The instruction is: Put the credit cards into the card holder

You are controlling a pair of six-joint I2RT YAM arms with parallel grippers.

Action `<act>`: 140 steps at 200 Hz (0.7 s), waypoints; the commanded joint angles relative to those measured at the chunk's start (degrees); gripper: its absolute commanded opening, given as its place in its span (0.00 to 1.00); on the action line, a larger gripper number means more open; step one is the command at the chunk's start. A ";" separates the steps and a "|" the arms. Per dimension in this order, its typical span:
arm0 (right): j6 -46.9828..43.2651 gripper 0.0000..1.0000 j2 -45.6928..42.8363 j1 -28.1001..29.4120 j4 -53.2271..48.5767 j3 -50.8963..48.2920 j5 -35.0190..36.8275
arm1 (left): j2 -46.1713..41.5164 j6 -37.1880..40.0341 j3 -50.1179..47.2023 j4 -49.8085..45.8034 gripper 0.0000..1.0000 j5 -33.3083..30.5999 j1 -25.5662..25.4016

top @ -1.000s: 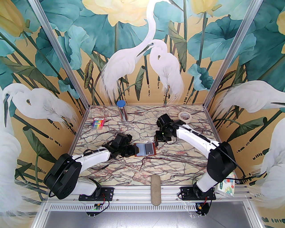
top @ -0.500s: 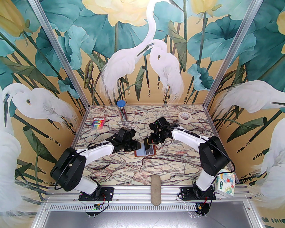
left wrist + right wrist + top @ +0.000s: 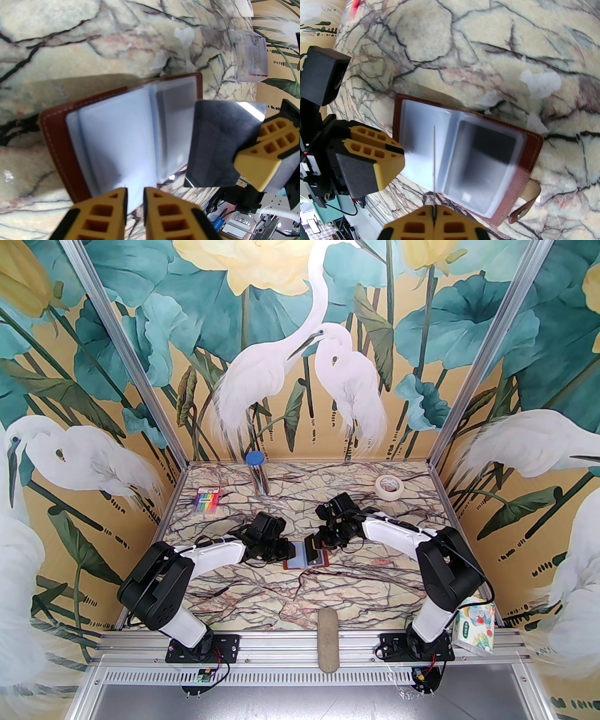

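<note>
Tape roll (image 3: pixel 389 485), pen pack (image 3: pixel 206 500)

The holder (image 3: pixel 58 131) lies open on the table (image 3: pixel 70 46); the right gripper (image 3: pixel 255 152) pinches a dark card (image 3: pixel 215 140) overlapping one edge.

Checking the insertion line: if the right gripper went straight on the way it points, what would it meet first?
The card clamped in the right gripper leads, so it would probably meet the card holder first, near the fold of its clear sleeves; depth is unclear.

No text, label or number can be read anywhere.
</note>
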 commanded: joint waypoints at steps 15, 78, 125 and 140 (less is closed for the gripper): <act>0.36 0.00 -1.51 0.22 3.94 -1.76 -2.66 | 0.28 0.03 -1.15 -0.52 0.21 -2.71 0.30; 3.01 0.00 0.77 0.13 6.95 -2.77 -2.46 | 2.65 -1.15 -2.12 -0.38 0.18 -4.27 0.32; 5.19 0.00 2.84 0.18 10.28 -3.22 -3.11 | 4.30 -1.47 -2.65 -0.67 0.16 -5.49 0.31; 5.43 0.00 3.85 0.12 10.77 -3.06 -3.34 | 4.63 -1.63 -2.82 -0.57 0.16 -5.48 0.30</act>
